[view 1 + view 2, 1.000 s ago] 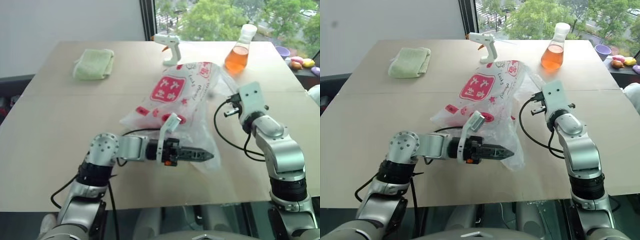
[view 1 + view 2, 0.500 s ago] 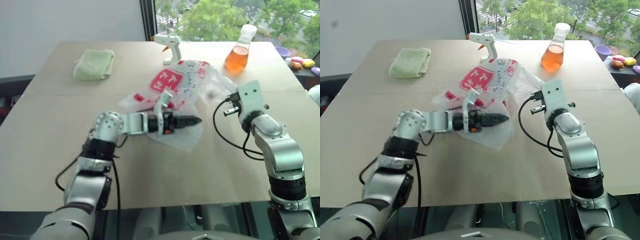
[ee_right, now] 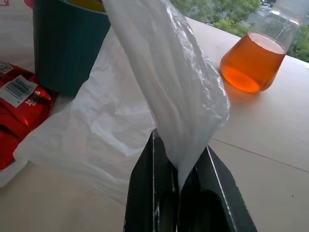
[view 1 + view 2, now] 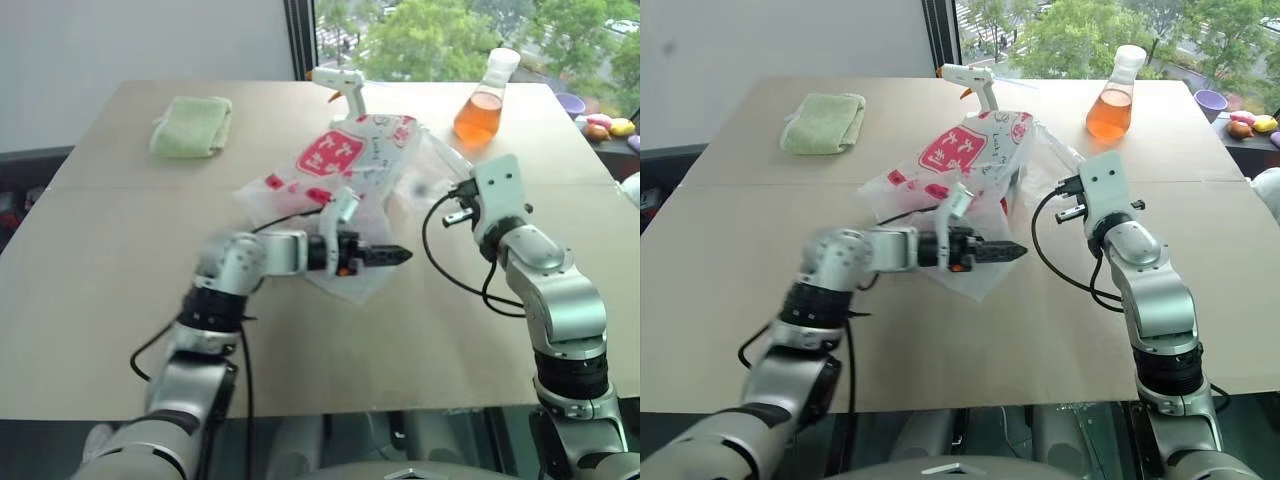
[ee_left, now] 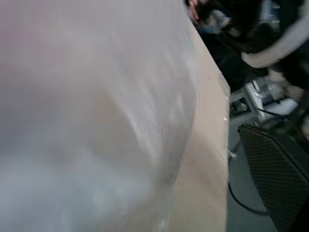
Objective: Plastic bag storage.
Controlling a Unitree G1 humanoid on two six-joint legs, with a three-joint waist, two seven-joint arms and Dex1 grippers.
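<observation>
The jaws of the right gripper [image 3: 179,193] are pinched tight on a fold of the large, crinkly, translucent white plastic bag with red printed labels [image 4: 345,165], the film rising straight out from between the black fingers. How far the jaws of the left gripper [image 4: 395,255] stand apart cannot be told for sure; they point across toward the right arm, lying over the near, drooping edge of the bag, and whether they grip it is unclear. The bag lies in the middle of the tan worktop [image 4: 120,290], its far end near a white glue gun [image 4: 340,85]. Beyond the right gripper stands a clear conical flask of orange liquid [image 4: 482,100], and a folded pale green cloth [image 4: 190,125] rests at the far left. Inside the bag in the right wrist view sit a teal ribbed cup [image 3: 67,43] and a small red snack packet [image 3: 19,106].
</observation>
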